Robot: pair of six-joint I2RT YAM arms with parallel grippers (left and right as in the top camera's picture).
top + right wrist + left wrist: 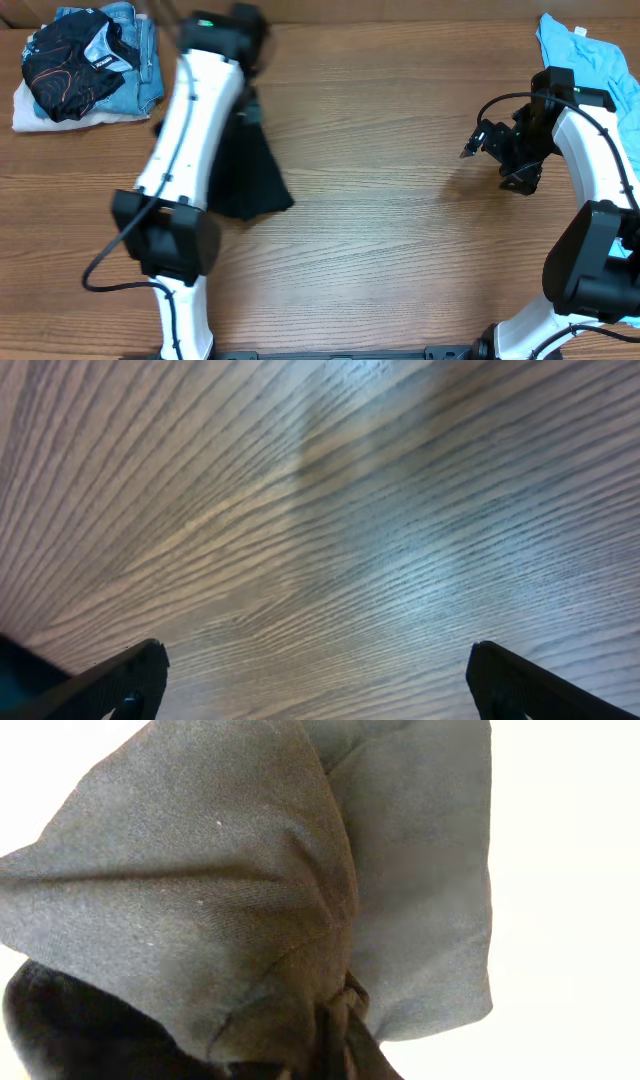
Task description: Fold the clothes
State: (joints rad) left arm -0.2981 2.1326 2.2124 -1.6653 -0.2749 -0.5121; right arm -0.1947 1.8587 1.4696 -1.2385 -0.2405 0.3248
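Hanging beside and partly under the left arm (190, 110), the black garment (250, 175) is seen from overhead as a dark fan, narrow near the wrist and wide at its lower edge, over the left half of the wooden table (380, 260). Whether its lower edge touches the wood cannot be told. In the left wrist view the same black garment (220, 890) fills most of the frame against a washed-out white background, and its folds are drawn together into a tight bunch at the bottom edge. The left gripper is hidden by this cloth and by the blurred arm; its fingers are only slightly parted, but it cannot be told whether the cloth is truly pinched.

The right gripper (478, 140) is held wide apart above bare wood, well clear of any cloth, and nothing is held in it. In the right wrist view only the tips of its two dark fingers (130, 675) are seen at the lower corners, cut off by the frame.

One light blue garment (585, 55) lies at the far right corner, partly cut off by the frame and partly covered by the right arm (600, 150). One pile of clothes (85, 70) lies at the far left corner: a black printed piece on top, denim-blue cloth behind it and white cloth beneath; at least three pieces are counted there.
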